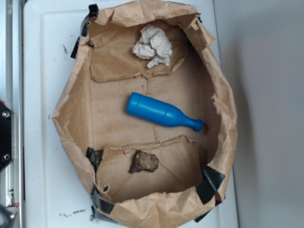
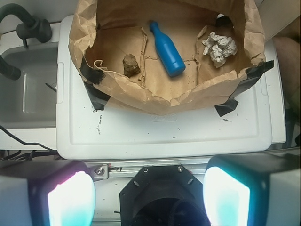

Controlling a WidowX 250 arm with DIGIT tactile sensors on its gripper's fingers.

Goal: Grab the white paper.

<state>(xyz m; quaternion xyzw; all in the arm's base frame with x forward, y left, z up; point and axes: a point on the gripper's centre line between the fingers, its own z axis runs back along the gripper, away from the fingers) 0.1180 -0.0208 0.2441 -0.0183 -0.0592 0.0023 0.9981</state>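
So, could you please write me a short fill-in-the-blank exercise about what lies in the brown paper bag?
1. The blue plastic bottle lies on its ____.
2. The crumpled white paper wad and the brown rock-like lump lie on opposite sides of the ____.
3. All three lie inside the brown paper ____.
4. The gripper hangs with its jaws ____.

Missing words: side; bottle; bag; open

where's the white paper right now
In the exterior view the white paper lies at the top end of the brown bag, above the blue bottle.

White plastic lid (image 2: pixel 164 132), grey floor (image 1: pixel 270 118), possibly a sink (image 2: pixel 28 84)
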